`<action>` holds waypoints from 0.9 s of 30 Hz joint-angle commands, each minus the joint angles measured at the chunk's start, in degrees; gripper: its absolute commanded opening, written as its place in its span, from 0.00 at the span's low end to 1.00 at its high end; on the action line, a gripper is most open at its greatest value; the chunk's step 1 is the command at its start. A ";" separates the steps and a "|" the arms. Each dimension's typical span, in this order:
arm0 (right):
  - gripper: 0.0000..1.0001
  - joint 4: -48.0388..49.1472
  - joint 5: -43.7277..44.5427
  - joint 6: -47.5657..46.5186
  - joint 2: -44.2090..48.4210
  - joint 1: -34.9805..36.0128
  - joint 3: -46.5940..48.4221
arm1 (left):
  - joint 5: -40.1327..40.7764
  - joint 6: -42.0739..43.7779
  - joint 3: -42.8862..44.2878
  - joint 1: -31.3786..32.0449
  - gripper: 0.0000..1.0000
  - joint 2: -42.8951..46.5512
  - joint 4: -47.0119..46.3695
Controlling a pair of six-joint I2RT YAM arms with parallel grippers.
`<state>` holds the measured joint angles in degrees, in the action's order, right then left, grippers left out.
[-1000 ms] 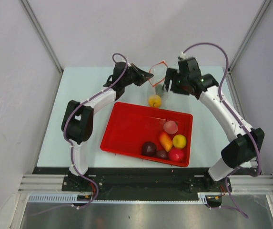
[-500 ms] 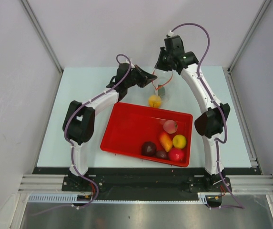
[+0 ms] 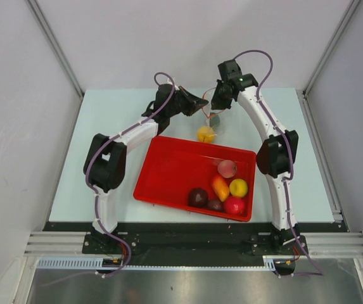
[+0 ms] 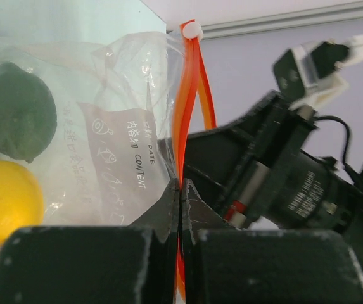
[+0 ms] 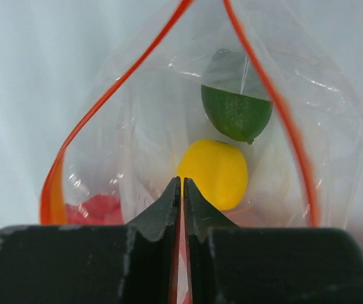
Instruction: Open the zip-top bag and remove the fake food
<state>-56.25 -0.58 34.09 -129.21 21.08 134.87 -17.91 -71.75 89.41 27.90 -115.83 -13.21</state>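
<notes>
The left gripper (image 4: 180,193) pinches one lip of the bag (image 5: 137,114), jaws pressed tight on its orange zip strip (image 4: 182,107); the right gripper is shut and empty at the bag's mouth. The left gripper holds the bag just beyond the far edge of the red tray (image 3: 168,168). The right gripper has dropped lower and closer to the left one than half a second ago. A second ago its arm reached in from the tray's right side. The mouth gapes, with a green fruit (image 5: 236,109) and a yellow fruit (image 5: 213,172) still inside. Six toy pieces (image 3: 238,187) in the tray have not moved. Opening looks done, but emptying does not.
</notes>
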 commanded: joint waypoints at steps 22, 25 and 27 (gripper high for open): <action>0.06 3.07 -15.06 27.94 2.64 -4.91 -1.27 | 4.11 19.63 5.61 4.35 0.00 4.03 4.17; 0.04 3.25 -16.29 30.51 1.77 -4.91 -1.10 | 4.64 20.41 4.29 4.88 0.00 4.65 4.07; 0.04 4.64 -17.52 33.06 1.85 -5.17 -3.46 | 5.25 22.68 2.80 4.88 0.00 5.61 2.24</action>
<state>-55.09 -14.66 59.81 -130.47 15.90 133.69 -14.28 -54.37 93.56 32.40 -115.20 -8.67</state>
